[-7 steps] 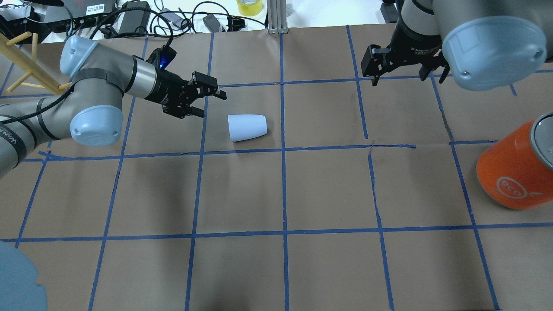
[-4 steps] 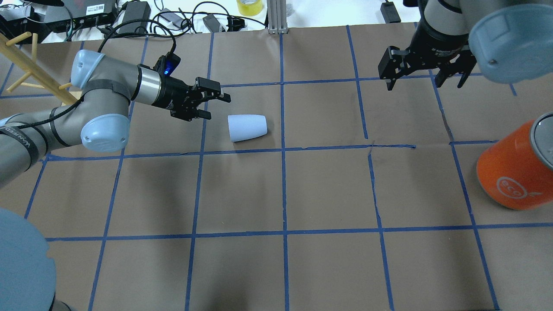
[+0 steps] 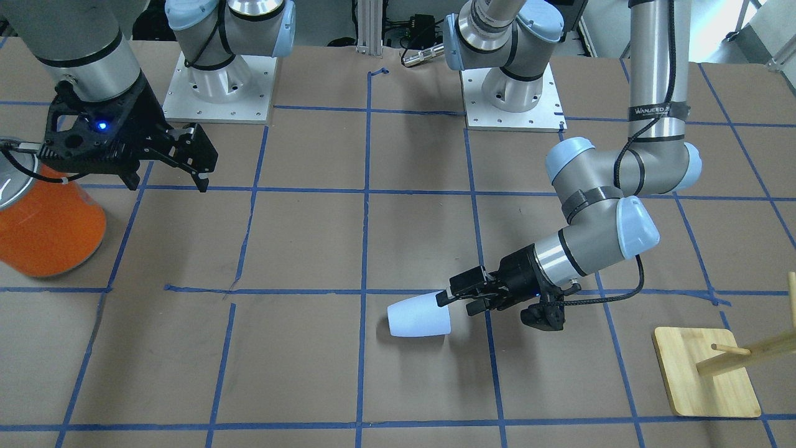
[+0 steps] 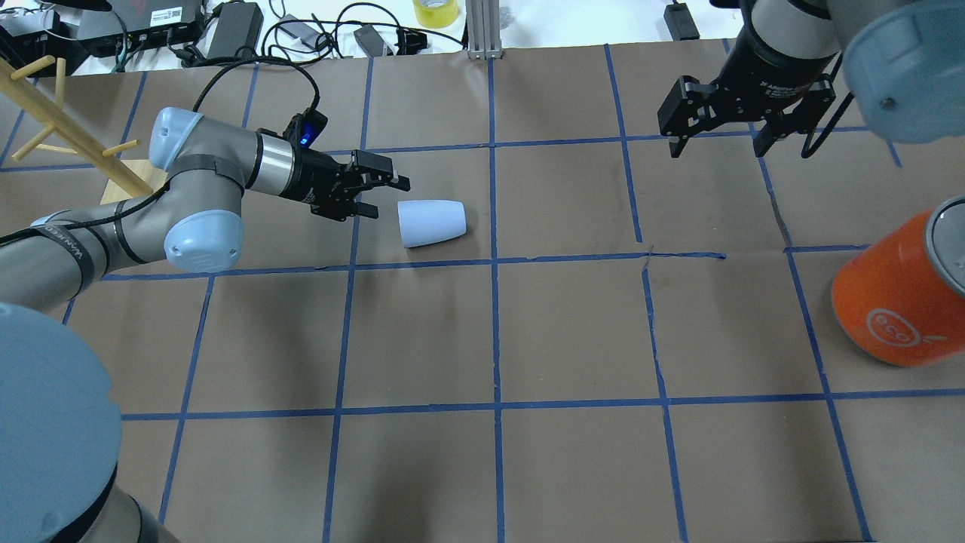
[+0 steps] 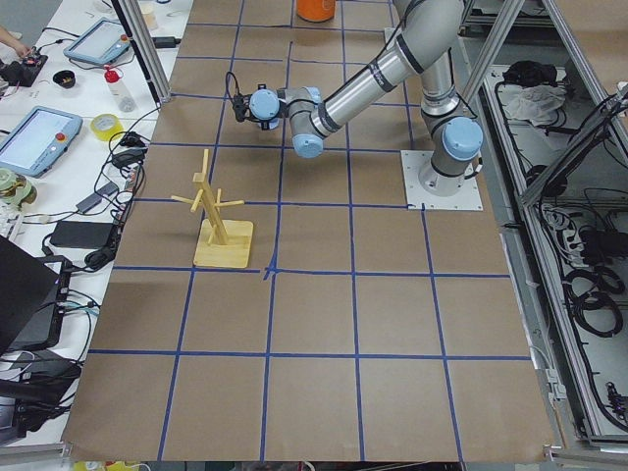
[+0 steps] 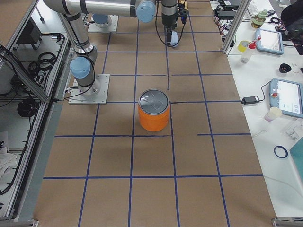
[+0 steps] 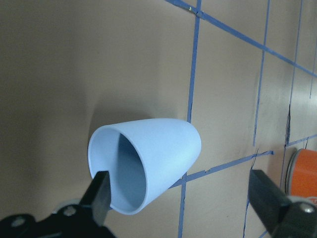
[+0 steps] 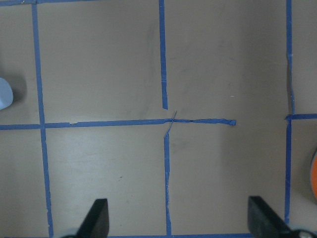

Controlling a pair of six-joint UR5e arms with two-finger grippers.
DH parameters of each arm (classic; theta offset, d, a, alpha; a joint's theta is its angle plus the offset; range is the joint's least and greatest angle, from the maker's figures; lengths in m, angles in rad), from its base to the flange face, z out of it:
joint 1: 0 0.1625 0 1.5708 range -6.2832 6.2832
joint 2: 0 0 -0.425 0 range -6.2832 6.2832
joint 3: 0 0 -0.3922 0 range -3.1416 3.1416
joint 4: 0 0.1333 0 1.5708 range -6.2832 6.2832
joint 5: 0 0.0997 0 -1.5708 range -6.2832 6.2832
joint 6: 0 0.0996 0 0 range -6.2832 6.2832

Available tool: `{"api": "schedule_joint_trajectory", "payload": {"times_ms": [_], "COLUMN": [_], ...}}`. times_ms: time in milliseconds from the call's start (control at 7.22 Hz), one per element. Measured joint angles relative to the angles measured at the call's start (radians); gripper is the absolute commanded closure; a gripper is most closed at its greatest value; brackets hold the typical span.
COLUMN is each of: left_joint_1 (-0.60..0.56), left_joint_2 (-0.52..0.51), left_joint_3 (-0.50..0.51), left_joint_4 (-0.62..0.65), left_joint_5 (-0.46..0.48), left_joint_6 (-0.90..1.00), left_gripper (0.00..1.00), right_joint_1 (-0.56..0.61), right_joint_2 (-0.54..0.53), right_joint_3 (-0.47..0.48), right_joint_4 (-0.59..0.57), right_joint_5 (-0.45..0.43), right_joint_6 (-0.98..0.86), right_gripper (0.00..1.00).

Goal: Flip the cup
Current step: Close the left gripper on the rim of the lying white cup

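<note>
Approach step: the left pincer [image 4: 390, 197], jaws apart, hovers just beside the mouth of the cup [image 4: 431, 222], which lies sideways on the surface [image 4: 573, 332]. Next it likely must advance and grip the rim.

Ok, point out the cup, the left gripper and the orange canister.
cup [image 4: 431, 222], overhead exterior view, middle of its side wall.
left gripper [image 4: 392, 198], overhead exterior view, midway between its fingertips.
orange canister [image 4: 889, 298], overhead exterior view, on its orange side.
</note>
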Motion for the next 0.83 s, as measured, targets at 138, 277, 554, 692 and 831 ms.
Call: {"api": "schedule_joint_trajectory", "payload": {"times_ms": [138, 277, 554, 692, 831], "left_joint_1": [-0.001, -0.001, -0.004, -0.006, -0.012], "left_joint_2": [-0.013, -0.024, -0.037, -0.042, -0.049], "left_joint_3": [-0.01, -0.016, -0.017, -0.016, -0.015], "left_joint_4": [0.009, 0.015, 0.018, 0.019, 0.026], "left_joint_5": [-0.009, -0.036, -0.085, -0.092, -0.095], "left_joint_6": [0.001, 0.002, 0.002, 0.002, 0.002], "left_gripper": [0.01, 0.01, 0.09, 0.12, 0.14], "right_joint_1": [-0.004, -0.004, -0.002, -0.001, 0.0], "right_joint_2": [-0.001, -0.002, -0.013, -0.02, -0.026], "right_joint_3": [-0.01, -0.026, -0.038, -0.035, -0.033], "right_joint_4": [0.018, 0.029, 0.04, 0.042, 0.047], "right_joint_5": [-0.005, -0.016, -0.028, -0.028, -0.029], "right_joint_6": [-0.007, -0.012, -0.01, -0.006, -0.003], "right_gripper": [0.0, 0.0, 0.0, 0.0, 0.0]}}
